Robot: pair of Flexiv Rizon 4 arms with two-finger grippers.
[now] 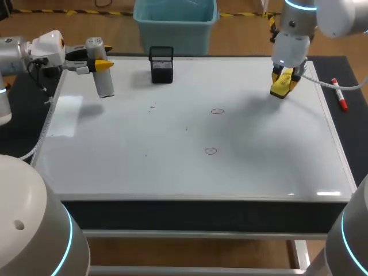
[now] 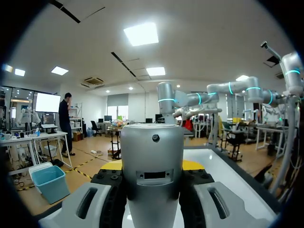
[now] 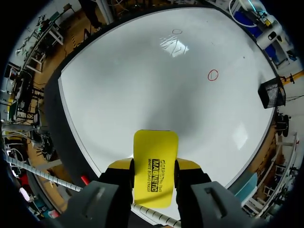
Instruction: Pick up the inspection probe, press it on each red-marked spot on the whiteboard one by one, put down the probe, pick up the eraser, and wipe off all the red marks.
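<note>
My left claw (image 1: 98, 64) is clamped on the probe (image 1: 103, 84), and my right claw (image 1: 286, 80) on the yellow eraser (image 3: 155, 167) at the whiteboard (image 1: 172, 144).

My left gripper (image 2: 152, 165) clamped on the grey inspection probe (image 2: 152, 147), yellow tips at its three and nine o'clock, lab room beyond at twelve

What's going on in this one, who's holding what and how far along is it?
The left gripper is shut on the grey inspection probe, held over the whiteboard's far left corner. The right gripper is shut on the yellow eraser over the board's far right side. Two red marks near the middle are not yet wiped. A black mesh holder stands at the far edge.
</note>
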